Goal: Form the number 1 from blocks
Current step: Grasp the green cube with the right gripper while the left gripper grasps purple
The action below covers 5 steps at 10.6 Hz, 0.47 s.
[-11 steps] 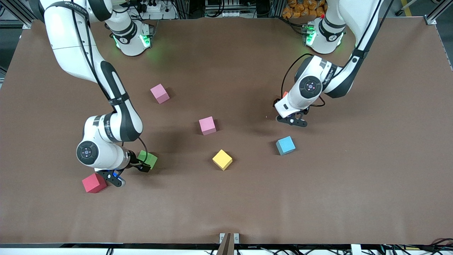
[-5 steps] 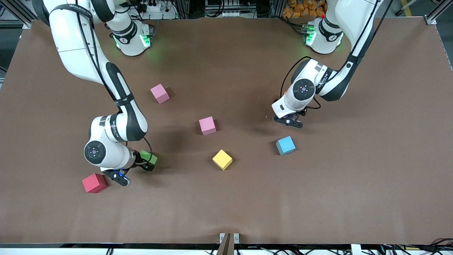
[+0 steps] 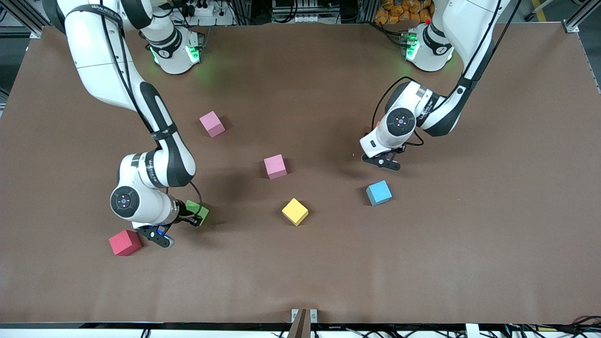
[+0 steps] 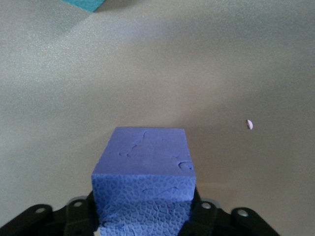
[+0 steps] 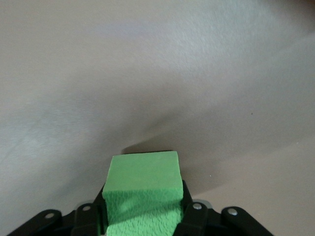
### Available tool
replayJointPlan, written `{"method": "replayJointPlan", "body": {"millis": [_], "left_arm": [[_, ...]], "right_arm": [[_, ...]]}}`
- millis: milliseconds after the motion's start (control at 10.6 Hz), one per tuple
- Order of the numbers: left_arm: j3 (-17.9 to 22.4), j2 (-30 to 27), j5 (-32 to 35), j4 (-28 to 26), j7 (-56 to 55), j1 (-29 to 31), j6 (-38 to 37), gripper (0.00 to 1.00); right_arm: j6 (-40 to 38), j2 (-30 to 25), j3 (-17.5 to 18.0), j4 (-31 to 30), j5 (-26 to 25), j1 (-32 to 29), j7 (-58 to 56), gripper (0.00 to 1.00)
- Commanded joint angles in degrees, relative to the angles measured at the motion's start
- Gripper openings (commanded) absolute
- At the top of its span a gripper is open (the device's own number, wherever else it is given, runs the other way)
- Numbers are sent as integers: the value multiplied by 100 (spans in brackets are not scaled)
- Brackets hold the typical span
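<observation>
Front view: red block (image 3: 125,242) just beside right claw (image 3: 174,228) gripping green block (image 3: 197,211).

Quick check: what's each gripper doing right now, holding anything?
Left gripper: closing on the purple block, near the blue block.
Right gripper: shut on the green block, beside the red block.

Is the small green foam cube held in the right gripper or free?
Held: the right gripper is shut on the green foam cube, fingers against both sides.
</observation>
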Motion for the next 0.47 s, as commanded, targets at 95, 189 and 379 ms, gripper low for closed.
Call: {"method": "replayJointPlan", "body": {"millis": [95,189,379], "left_arm": [[51,11,182,261,-571,94,39,0],[113,-16,182,366,-808,146,39,0],[96,-112,182,586,-1099,261,-14,0]], "right_arm": [[-5,-1103,8,-801,-388,30,-465,51],[22,-1403,173,-1117,-398,-22,-562,51],[13,-2000,447,-1741,-415,-49,-606,51]]}}
